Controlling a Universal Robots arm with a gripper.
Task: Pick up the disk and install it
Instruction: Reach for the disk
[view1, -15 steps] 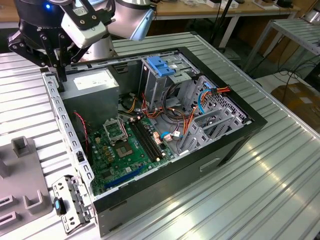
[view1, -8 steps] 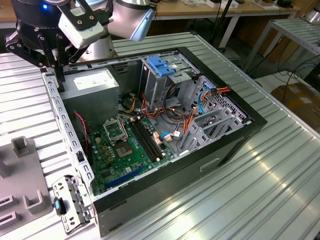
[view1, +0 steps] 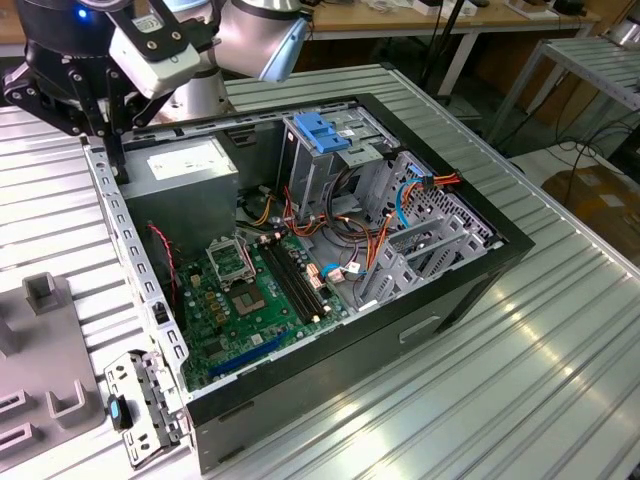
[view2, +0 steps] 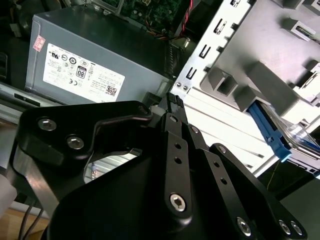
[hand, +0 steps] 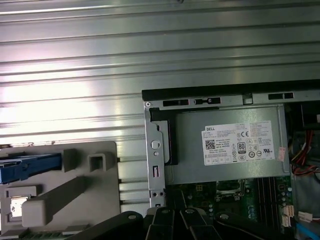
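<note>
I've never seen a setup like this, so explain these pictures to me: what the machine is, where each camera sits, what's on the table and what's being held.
The machine is a robot arm ending in a black gripper. The exterior view looks on from off the arm; both wrist views come from cameras riding near its wrist. On the ribbed metal table lies an open computer case, with a grey power supply and green motherboard inside. Beside it a grey holder carries the disk, blue-railed, not yet picked up. The gripper hangs near the case's power-supply corner.
</note>
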